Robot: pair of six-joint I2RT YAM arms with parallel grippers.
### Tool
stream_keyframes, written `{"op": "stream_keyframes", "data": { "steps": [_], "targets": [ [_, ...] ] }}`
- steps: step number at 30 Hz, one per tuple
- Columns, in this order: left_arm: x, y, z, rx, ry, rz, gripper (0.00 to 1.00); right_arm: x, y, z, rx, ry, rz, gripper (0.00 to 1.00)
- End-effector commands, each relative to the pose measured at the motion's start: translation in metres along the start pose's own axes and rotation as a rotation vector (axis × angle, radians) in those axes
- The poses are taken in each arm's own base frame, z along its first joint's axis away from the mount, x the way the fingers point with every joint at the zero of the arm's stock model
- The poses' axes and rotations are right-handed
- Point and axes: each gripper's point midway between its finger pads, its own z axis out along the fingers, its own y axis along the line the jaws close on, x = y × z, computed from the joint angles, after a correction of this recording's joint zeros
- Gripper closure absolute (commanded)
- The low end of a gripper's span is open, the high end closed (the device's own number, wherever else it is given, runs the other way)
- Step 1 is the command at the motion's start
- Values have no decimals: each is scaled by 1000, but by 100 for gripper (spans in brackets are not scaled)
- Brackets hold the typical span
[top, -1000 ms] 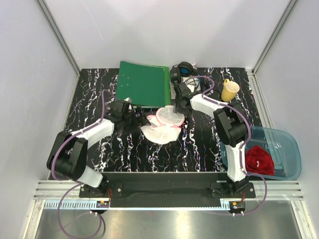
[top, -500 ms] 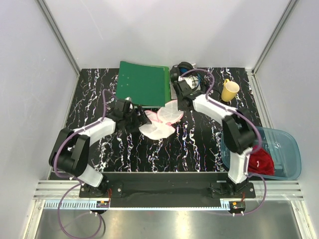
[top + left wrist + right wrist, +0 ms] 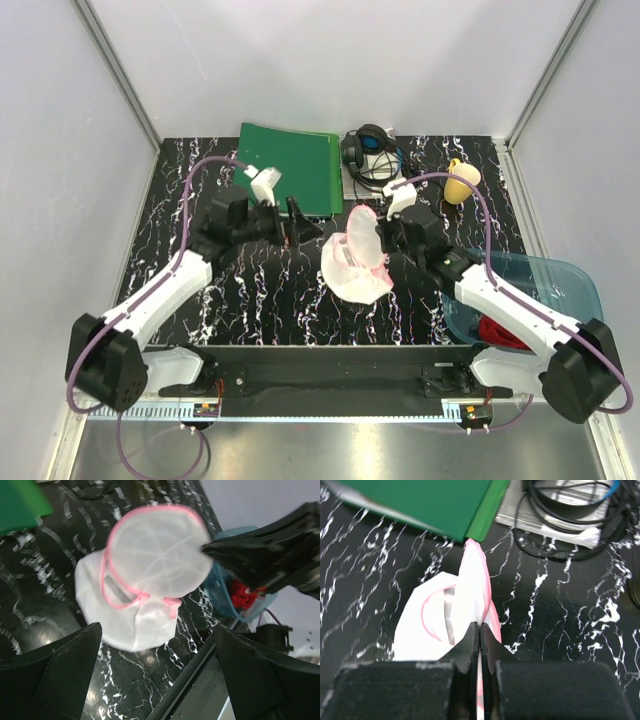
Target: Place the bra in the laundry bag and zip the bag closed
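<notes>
Bright, even light falls from above, and shadows are faint. The left wrist view is motion-blurred, smearing the laundry bag [image 3: 150,580]; the top view is sharp.

The left arm [image 3: 165,290] and right arm [image 3: 510,305] share one build: smooth white shells on the long links and chunky black housings at every joint. A thin purple cable [image 3: 193,180] trails along each (it runs down to the black bases). The left gripper [image 3: 157,630] and right gripper [image 3: 480,627] have matte black, wedge-shaped fingers [image 3: 55,675]. A white block sits on each wrist.
</notes>
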Motion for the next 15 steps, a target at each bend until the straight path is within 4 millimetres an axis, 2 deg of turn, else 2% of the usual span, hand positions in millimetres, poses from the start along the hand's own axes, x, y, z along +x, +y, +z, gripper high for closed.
{"op": "stream_keyframes", "data": {
  "steps": [1, 4, 5, 6, 7, 11, 13, 15],
  "targets": [
    [-25, -49, 6, 240, 42, 201, 1, -40, 32, -17, -209, -182, -101, 100],
    [-23, -64, 1, 321, 67, 321, 1, -39, 52, -32, -344, -175, -126, 100],
    [-17, -63, -1, 328, 81, 406, 1, -37, 53, -35, -367, -170, -126, 100],
    [-20, -64, -5, 311, 64, 459, 1, -37, 57, -38, -395, -167, -128, 100],
    [-20, -62, -7, 298, 57, 496, 1, -34, 65, -44, -452, -158, -131, 100],
    [-24, -53, -10, 251, 30, 653, 1, -22, 78, -58, -563, -125, -138, 100],
    [-25, -49, -7, 242, 31, 685, 1, -19, 85, -65, -620, -118, -137, 100],
    [-18, -48, -2, 275, 67, 691, 1, -19, 88, -69, -653, -117, -134, 100]
  ]
}}
